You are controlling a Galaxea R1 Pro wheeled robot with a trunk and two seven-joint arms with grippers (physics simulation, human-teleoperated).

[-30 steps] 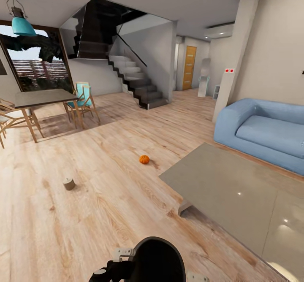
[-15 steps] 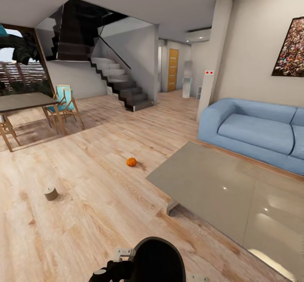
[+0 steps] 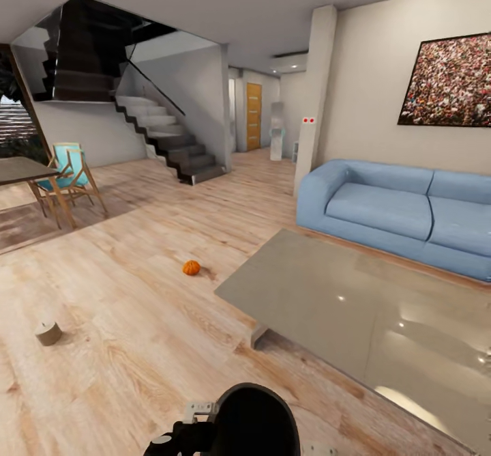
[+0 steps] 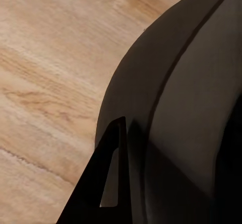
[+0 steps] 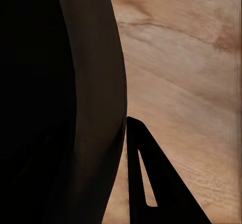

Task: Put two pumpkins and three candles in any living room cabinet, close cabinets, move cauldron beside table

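We are looking over a wooden floor (image 3: 136,347) toward a blue sofa (image 3: 402,210) at the right. The glossy grey table (image 3: 327,306) is filling the lower right. At the bottom centre, a black cauldron (image 3: 256,422) is sitting between our arms, its inside too dark to read. Both wrist views are showing its curved wall (image 4: 171,113) against one finger (image 5: 151,183), so we cannot tell either claw's state. One pumpkin (image 3: 191,267) is lying mid-frame, and a candle (image 3: 48,333) at the lower left.
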